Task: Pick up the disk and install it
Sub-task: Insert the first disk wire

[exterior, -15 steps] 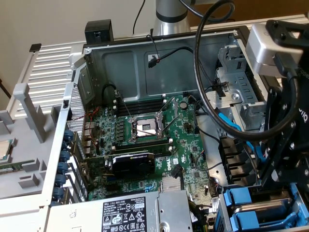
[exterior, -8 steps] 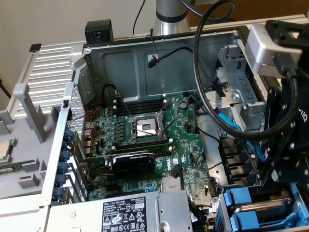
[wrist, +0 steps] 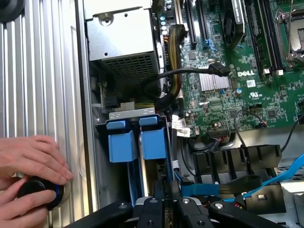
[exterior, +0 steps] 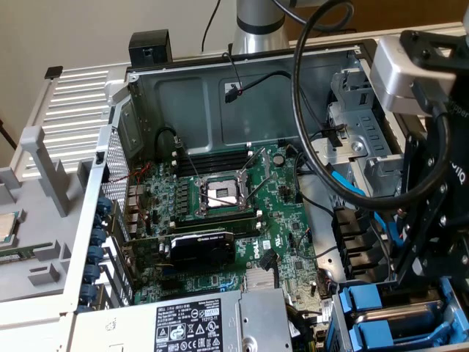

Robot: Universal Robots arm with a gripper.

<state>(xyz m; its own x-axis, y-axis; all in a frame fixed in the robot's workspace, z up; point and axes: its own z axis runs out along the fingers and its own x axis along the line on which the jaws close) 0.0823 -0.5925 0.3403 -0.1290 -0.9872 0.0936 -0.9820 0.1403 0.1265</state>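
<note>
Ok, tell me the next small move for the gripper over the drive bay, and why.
Probably a short, gentle press straight along the slot. The gripper sits in line with what looks like the disk. The disk stands in the drive bay beside a second blue-tabbed drive, with their tabs about level, so it seems nearly or fully seated. Keep the press straight, because a blue cable lies close by.

Beyond the open computer case (exterior: 190,95) in front of me, a plain pale wall (exterior: 80,29) fills the far side. It is softly and evenly lit, with no hard shadows. Far back at the exterior view's right, a strip of brown wood-toned surface (exterior: 344,18) shows. A white ribbed panel (exterior: 77,95) lies at the exterior view's left.
</note>
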